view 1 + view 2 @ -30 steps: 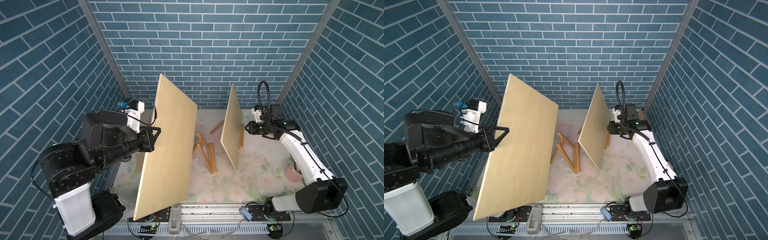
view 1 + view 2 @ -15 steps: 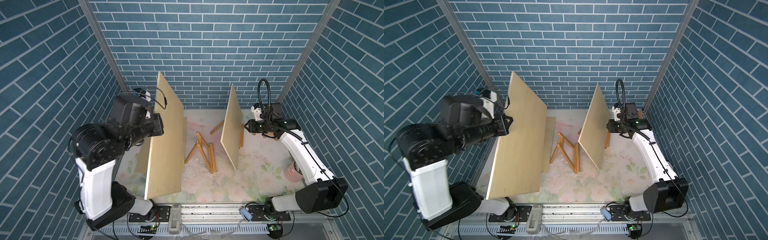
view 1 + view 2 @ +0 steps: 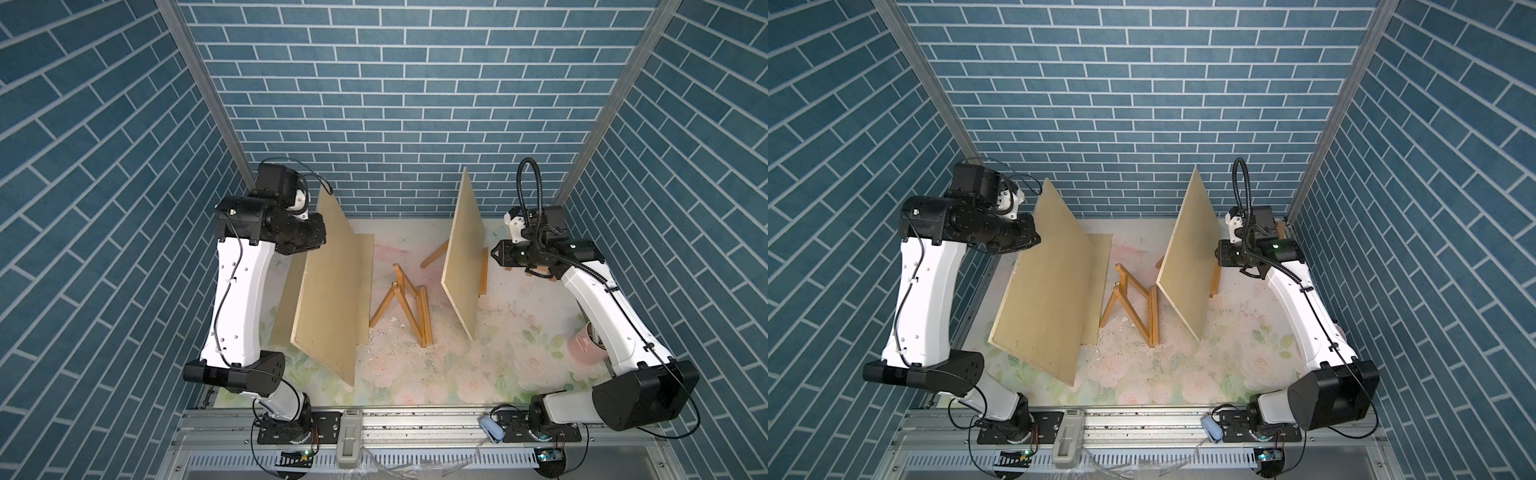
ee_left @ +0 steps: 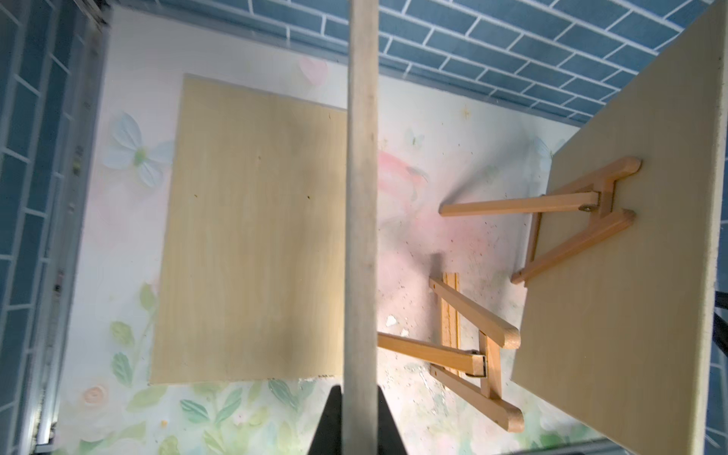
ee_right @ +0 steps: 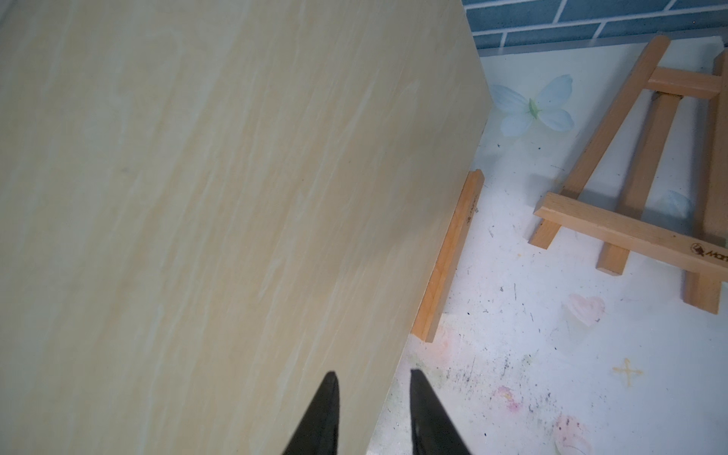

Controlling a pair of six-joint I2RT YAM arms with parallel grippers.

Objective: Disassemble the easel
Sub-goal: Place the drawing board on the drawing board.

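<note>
My left gripper (image 4: 359, 417) is shut on the edge of a pale wooden board (image 3: 332, 291), which hangs tilted over the table's left side. Under it a second board (image 4: 252, 236) lies flat. A small wooden easel (image 3: 409, 307) stands upright in the middle. A third board (image 3: 463, 257) leans on a standing easel (image 4: 571, 205), resting on its ledge (image 5: 449, 256). My right gripper (image 5: 372, 413) is open just to the right of that board, level with its face and a little apart from it in both top views.
Another easel (image 5: 650, 169) lies flat behind my right arm near the back right corner. A pink cup (image 3: 586, 347) stands at the right beside the right arm. Blue brick walls close in three sides. Crumbs and chips litter the floral table cover (image 3: 415, 374).
My left arm has swung the held board down and back, from high near the camera to low over the flat board. The right arm and its board have not moved.
</note>
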